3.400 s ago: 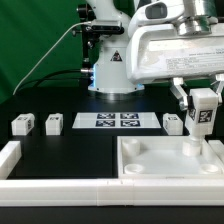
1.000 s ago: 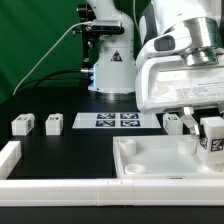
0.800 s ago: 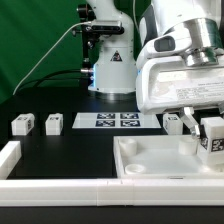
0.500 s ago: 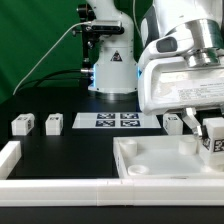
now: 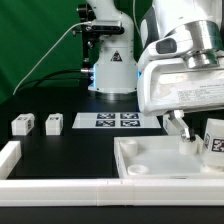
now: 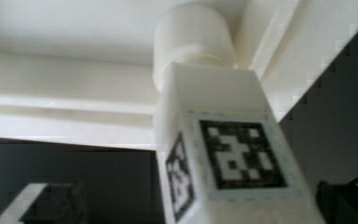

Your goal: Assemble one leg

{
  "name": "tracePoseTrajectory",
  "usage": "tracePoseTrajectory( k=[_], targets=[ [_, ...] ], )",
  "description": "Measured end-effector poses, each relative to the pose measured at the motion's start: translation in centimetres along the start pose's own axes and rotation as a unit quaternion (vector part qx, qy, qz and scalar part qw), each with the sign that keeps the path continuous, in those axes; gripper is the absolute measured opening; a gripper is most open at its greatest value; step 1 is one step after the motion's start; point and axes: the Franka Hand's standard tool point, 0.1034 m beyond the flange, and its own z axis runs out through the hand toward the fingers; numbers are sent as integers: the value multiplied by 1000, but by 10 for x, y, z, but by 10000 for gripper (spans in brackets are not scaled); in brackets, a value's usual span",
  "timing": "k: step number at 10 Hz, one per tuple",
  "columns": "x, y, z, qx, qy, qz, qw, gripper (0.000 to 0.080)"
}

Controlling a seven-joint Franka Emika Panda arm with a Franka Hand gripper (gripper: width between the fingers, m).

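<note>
My gripper (image 5: 206, 134) has opened and let go of a leg (image 5: 214, 139), a small white block with a black-and-white marker. The leg is slightly tilted, at the near right corner of the white tray (image 5: 150, 166). In the wrist view the leg (image 6: 217, 140) fills the middle. Its round end points at the tray's white surface (image 6: 60, 85), and my fingertips do not show clearly. Three more legs stand on the black table: two at the exterior view's left (image 5: 20, 125) (image 5: 54, 124) and one behind the tray (image 5: 172, 122).
The marker board (image 5: 115, 121) lies at the back middle of the table, in front of the arm's base (image 5: 112, 75). A white rail (image 5: 8, 157) runs along the exterior view's left and front edges. A green curtain hangs behind.
My gripper has carried the leg down and towards the exterior view's right, from above the tray's back rim to low over its near right corner. The leg now tilts slightly.
</note>
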Motion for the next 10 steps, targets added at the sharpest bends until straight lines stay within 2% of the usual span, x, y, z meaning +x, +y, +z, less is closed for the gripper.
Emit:
tracePoseTrajectory(
  k=[2, 7, 10],
  targets=[
    [1, 0, -1, 0, -3, -2, 1000, 649],
    [12, 3, -17, 1, -18, -4, 1000, 649],
    [9, 0, -14, 6, -45, -5, 999, 649]
  ],
)
